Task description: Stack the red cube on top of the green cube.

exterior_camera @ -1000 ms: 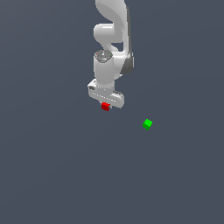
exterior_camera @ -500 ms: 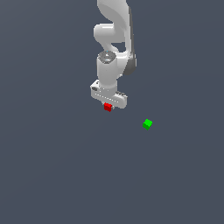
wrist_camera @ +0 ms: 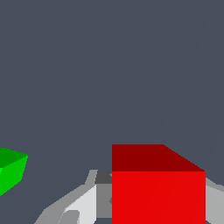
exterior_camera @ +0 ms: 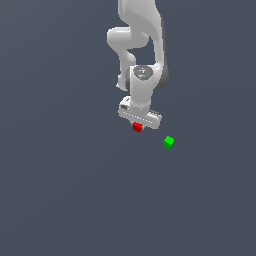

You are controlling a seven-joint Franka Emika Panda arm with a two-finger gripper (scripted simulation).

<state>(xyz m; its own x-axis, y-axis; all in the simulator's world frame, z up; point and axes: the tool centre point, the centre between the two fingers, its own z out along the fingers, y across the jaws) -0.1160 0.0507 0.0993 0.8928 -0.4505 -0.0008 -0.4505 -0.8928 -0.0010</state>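
1. Red cube [exterior_camera: 136,127] is clamped in the end effector [exterior_camera: 138,126], tucked right under the white arm [exterior_camera: 142,65].
2. Green cube [exterior_camera: 168,142] sits near the red cube, off toward the exterior view's right, not touching it.

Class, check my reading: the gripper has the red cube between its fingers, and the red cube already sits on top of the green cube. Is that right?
Not quite. The gripper does have the red cube between its fingers, but the red cube is not on the green cube. The exterior view shows the green cube apart, off to the exterior view's right, with nothing on it.
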